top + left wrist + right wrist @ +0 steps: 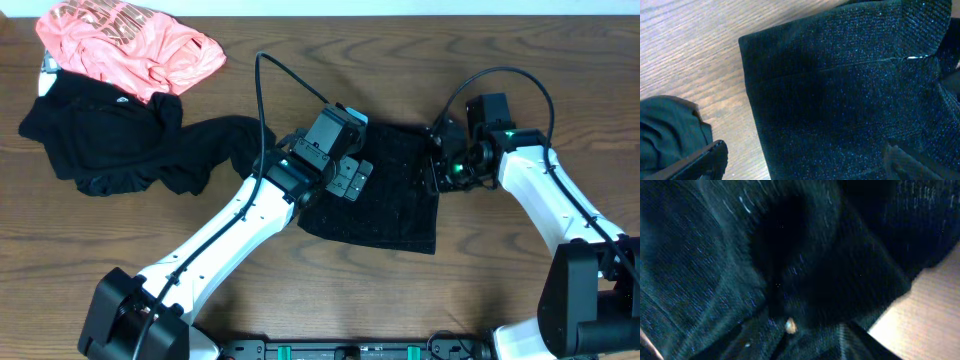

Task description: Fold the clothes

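Observation:
A black sparkly garment (390, 205) lies flat in the middle of the wooden table. My left gripper (350, 180) hovers over its left part. In the left wrist view the two fingers stand wide apart and open (807, 167), with the garment (840, 90) and its hemmed edge below them. My right gripper (438, 165) is at the garment's upper right edge. The right wrist view is blurred. There the dark cloth (715, 255) is bunched up and fills the frame, and the jaws (800, 335) are half open at a fold of it.
A heap of black clothes (100, 140) lies at the left, one part reaching toward the left arm; it also shows in the left wrist view (665, 130). A pink shirt (130, 40) lies crumpled at the back left. Bare wood (500, 280) lies in front.

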